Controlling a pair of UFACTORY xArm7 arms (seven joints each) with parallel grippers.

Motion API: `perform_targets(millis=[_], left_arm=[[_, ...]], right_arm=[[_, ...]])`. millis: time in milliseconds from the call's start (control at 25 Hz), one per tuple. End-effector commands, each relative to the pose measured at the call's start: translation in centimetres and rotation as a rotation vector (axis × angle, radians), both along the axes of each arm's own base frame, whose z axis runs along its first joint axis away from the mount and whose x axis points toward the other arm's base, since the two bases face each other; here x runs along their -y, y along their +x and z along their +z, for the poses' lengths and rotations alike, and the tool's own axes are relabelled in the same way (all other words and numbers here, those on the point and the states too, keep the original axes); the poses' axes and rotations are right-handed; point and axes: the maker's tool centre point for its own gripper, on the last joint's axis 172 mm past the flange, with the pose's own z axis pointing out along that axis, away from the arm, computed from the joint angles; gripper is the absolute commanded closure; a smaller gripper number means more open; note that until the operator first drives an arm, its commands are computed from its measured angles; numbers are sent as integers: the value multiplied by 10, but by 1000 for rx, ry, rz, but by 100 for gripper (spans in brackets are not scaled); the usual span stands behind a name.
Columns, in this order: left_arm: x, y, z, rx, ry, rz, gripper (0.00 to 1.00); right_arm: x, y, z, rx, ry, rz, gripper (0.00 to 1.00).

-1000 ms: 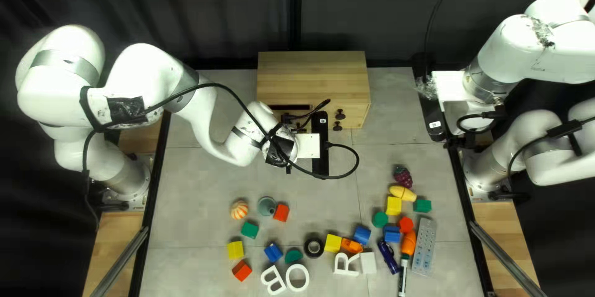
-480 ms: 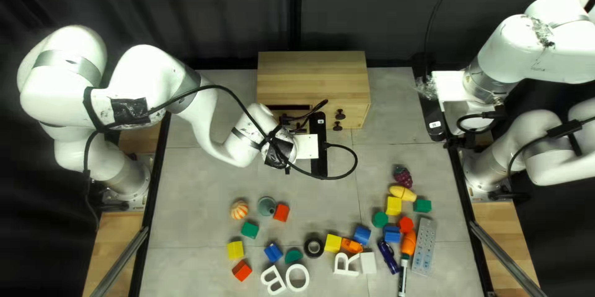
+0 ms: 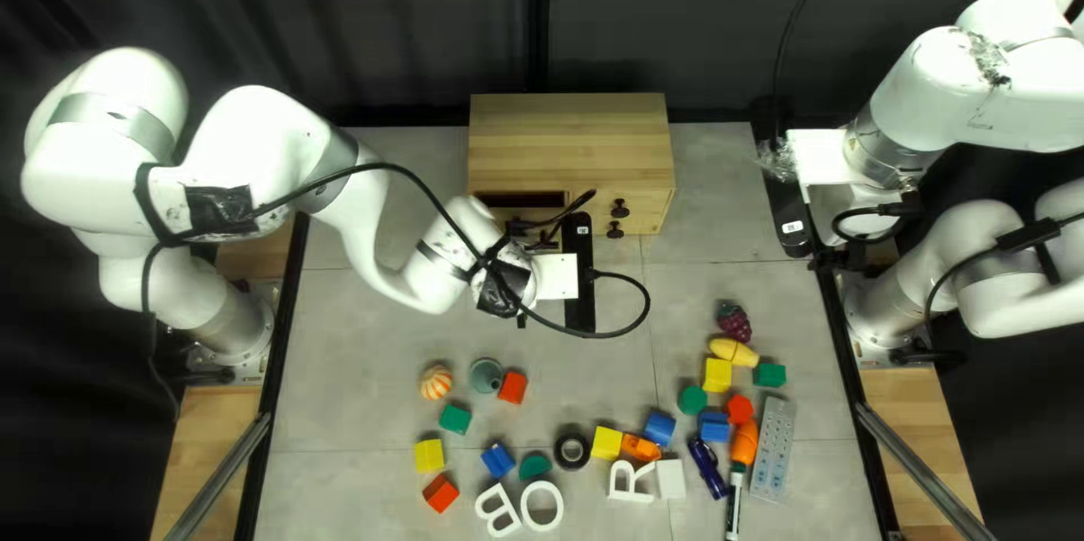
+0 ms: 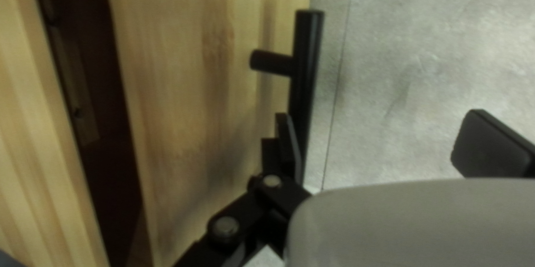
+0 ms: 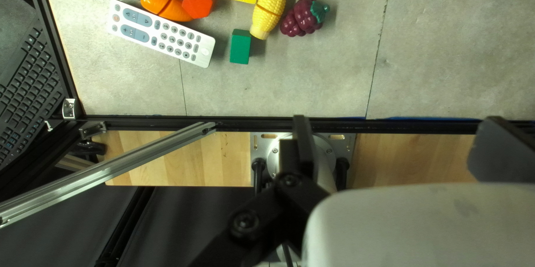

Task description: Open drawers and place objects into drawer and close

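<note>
A wooden cabinet (image 3: 570,140) stands at the table's far side, a dark gap at its left drawer's top. Over its front in the top left view is my left gripper (image 3: 578,298), its fingertips hidden. The left wrist view shows the pulled-out drawer's front (image 4: 189,77) with a black bar handle (image 4: 306,49). There my left gripper (image 4: 382,133) is open; one finger is at the handle's drawer side, the other well away from it. My right gripper (image 3: 790,214), raised at the right of the top left view, is the open, empty gripper (image 5: 398,133) in the right wrist view.
Two black knobs, one being the upper knob (image 3: 619,208), are on the cabinet's right side. Blocks such as a yellow block (image 3: 428,455), letters, a tape roll (image 3: 571,451), toy corn (image 3: 735,352), toy grapes (image 3: 734,323) and a remote (image 3: 774,448) lie on the nearer table.
My left arm's wrist and gripper have shifted slightly toward the near edge and the left. The dark gap at the left drawer has widened. My right arm has stayed still.
</note>
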Motion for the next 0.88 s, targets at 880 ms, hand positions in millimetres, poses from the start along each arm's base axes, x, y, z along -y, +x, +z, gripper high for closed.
perform_targets(millis=[880], left_arm=[[-24,13,-7,12,7,-16,0]], right_arm=[[0,0,0,0,0,0,0]])
